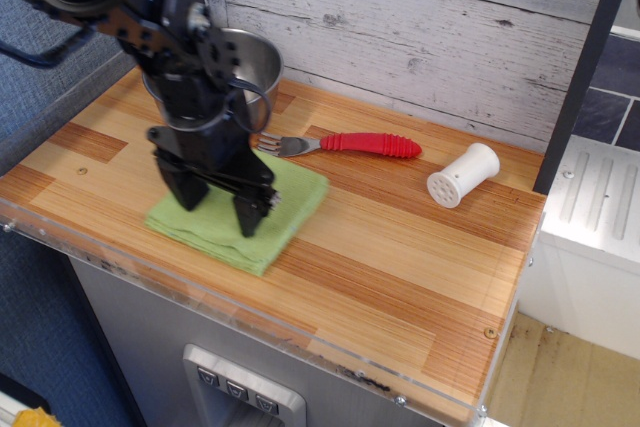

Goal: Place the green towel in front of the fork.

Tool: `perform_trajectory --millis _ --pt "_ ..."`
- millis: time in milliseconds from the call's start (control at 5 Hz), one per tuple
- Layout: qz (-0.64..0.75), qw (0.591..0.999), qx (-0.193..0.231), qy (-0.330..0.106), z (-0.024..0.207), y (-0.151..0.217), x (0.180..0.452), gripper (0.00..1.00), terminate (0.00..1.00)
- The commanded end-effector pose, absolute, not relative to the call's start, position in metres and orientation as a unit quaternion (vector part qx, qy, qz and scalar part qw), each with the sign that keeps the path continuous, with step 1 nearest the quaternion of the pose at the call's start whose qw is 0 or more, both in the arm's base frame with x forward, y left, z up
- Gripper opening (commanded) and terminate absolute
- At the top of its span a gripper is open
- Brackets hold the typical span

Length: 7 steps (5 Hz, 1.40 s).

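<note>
The green towel (296, 193) lies flat on the wooden counter near its front left, just in front of the fork's head. The fork (345, 143) lies behind it, with its red handle pointing right and its silver head (274, 144) at the towel's far edge. My gripper (220, 205) points straight down on the towel's middle. Its two black fingers (250, 215) stand apart, with their tips down on the cloth. The arm hides the towel's centre.
A steel bowl (250, 59) stands at the back left, partly behind the arm. A white cylindrical shaker (462, 175) lies at the right, just past the fork's handle end. The counter's front edge (300, 332) runs close below the towel. A wood-plank wall rises behind.
</note>
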<state>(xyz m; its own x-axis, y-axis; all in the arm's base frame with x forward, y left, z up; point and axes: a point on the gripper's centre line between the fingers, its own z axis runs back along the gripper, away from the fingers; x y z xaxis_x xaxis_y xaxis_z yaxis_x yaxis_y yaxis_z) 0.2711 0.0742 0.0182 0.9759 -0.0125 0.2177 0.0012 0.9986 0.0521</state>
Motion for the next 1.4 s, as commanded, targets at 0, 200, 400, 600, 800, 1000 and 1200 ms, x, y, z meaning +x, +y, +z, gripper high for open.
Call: perform_trajectory --millis 0,200,400,600,800,1000,1200 --pt "0.001 0.991 0.039 -0.126 0.031 0.090 0.277 1.00 0.00" --pt "-0.003 0.992 0.037 -0.124 0.030 0.083 0.275 1.00 0.00" --pt "-0.007 0.987 0.035 -0.157 0.046 0.077 0.274 1.00 0.00" --pt "-0.010 0.977 0.042 -0.209 0.079 0.072 0.275 1.00 0.00" --pt "-0.010 0.970 0.057 -0.237 0.103 0.068 0.272 1.00 0.00" --pt "-0.001 0.959 0.060 -0.277 0.121 0.062 0.265 1.00 0.00" --pt "-0.001 0.959 0.060 -0.277 0.121 0.062 0.265 1.00 0.00"
